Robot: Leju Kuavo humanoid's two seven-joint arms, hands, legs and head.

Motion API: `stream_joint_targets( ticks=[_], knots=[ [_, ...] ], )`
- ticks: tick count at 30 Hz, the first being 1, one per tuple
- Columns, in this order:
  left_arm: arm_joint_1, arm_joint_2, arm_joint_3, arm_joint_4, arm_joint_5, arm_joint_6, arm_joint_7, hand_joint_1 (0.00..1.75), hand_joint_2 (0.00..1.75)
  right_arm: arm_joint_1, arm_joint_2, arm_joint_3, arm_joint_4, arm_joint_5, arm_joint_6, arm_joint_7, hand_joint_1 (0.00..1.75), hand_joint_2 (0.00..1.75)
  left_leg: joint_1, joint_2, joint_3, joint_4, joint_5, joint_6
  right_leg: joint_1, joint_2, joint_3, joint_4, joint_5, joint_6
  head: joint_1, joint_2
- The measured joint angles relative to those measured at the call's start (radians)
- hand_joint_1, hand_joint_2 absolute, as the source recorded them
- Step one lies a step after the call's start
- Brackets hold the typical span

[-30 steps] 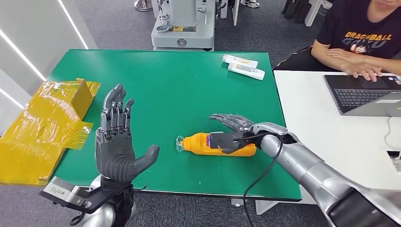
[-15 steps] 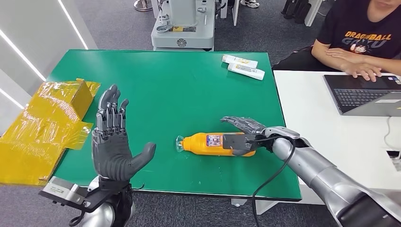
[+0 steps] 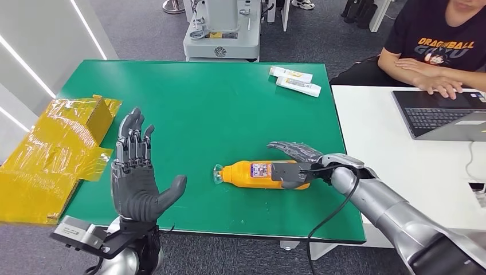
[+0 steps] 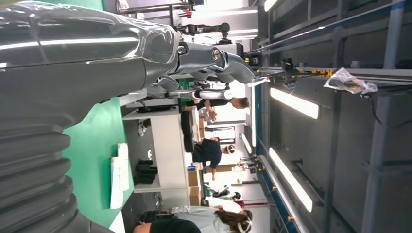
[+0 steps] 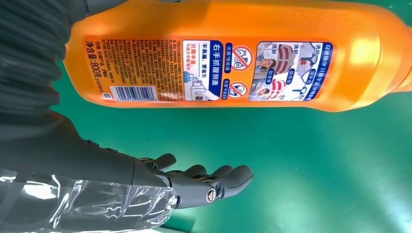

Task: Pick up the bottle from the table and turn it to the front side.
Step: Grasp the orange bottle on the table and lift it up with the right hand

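I find the orange bottle (image 3: 261, 175) lying on its side on the green table (image 3: 200, 109), near the table's front edge and toward its right half. Its clear cap end points away from my right hand (image 3: 293, 163), and its base end lies at that hand. In the right wrist view the bottle (image 5: 233, 53) shows a printed label with a barcode and pictograms, facing the camera.

My right hand sits at the bottle's base end, the thumb against the near side of the body and the fingers (image 3: 289, 150) extended past the far side, clear of the bottle. In the right wrist view the fingers (image 5: 214, 179) lie extended over the green surface, with a gap between them and the bottle. The hand is open and has no hold on the bottle.

My left hand (image 3: 137, 177) is raised upright over the table's front edge, well to the left of the bottle, thumb turned toward it, fingers straight and close together, holding nothing.

Past the bottle, near the table's far right corner, lie two white tubes (image 3: 295, 81). Crumpled yellow wrapping (image 3: 54, 154) lies at the table's left edge. A person at a laptop (image 3: 444, 114) sits at the white desk to the right of the table.
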Motion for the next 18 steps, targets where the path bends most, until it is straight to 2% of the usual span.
stream_joint_targets(
  ticks=[11, 18],
  knots=[
    [0.023, 0.002, 0.0, 0.0, 0.013, 0.014, -0.002, 0.0, 1.75, -0.005, 0.006, 0.013, 0.051, -0.011, 0.039, -0.005, 0.0, 1.75, 0.0, 0.0, 0.0, 0.0, 0.0, 0.0, 0.0, 0.0, 0.0, 0.0, 0.0, 0.0, 0.0, 0.0],
    [0.023, 0.002, 0.0, 0.0, 0.024, 0.002, 0.002, 0.0, 1.75, 0.01, 0.003, 0.03, 0.073, -0.017, 0.032, -0.005, 0.0, 1.75, 0.0, 0.0, 0.0, 0.0, 0.0, 0.0, 0.0, 0.0, 0.0, 0.0, 0.0, 0.0, 0.0, 0.0]
  ],
)
